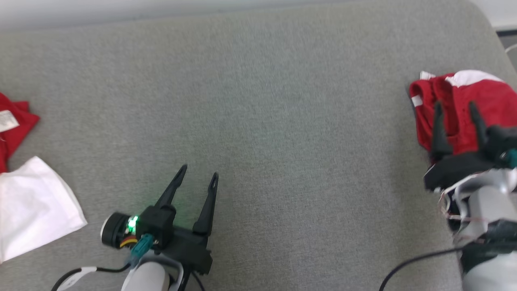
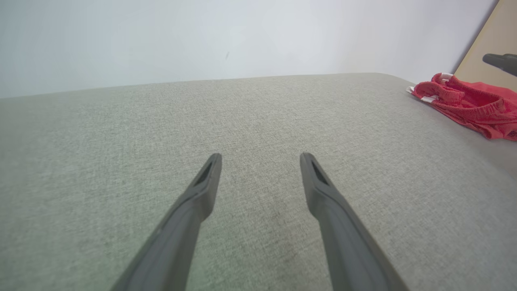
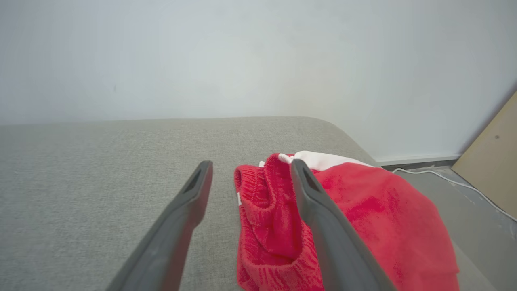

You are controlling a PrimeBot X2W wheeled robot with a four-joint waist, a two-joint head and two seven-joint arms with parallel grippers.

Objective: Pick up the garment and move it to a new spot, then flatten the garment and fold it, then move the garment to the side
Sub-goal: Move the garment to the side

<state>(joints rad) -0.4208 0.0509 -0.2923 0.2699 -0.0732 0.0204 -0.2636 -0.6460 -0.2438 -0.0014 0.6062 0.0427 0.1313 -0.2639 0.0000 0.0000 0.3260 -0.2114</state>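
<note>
The garment (image 1: 484, 97) is a red piece with white trim, bunched in a heap at the right edge of the grey padded surface (image 1: 262, 121). My right gripper (image 1: 455, 106) is over its near side, open, with nothing pinched between the fingers. In the right wrist view the garment (image 3: 375, 210) lies under and around the right finger of that gripper (image 3: 251, 163). My left gripper (image 1: 199, 171) is open and empty over bare surface at the lower left of centre. From the left wrist, the garment (image 2: 468, 103) lies far to the right of the open left gripper (image 2: 261, 155).
Another red cloth (image 1: 12, 121) and a white cloth (image 1: 32, 206) lie at the left edge. The surface's rounded right corner drops off just beyond the garment. On the floor there, a white cable (image 3: 444, 180) runs past a leaning wooden board (image 3: 492, 161).
</note>
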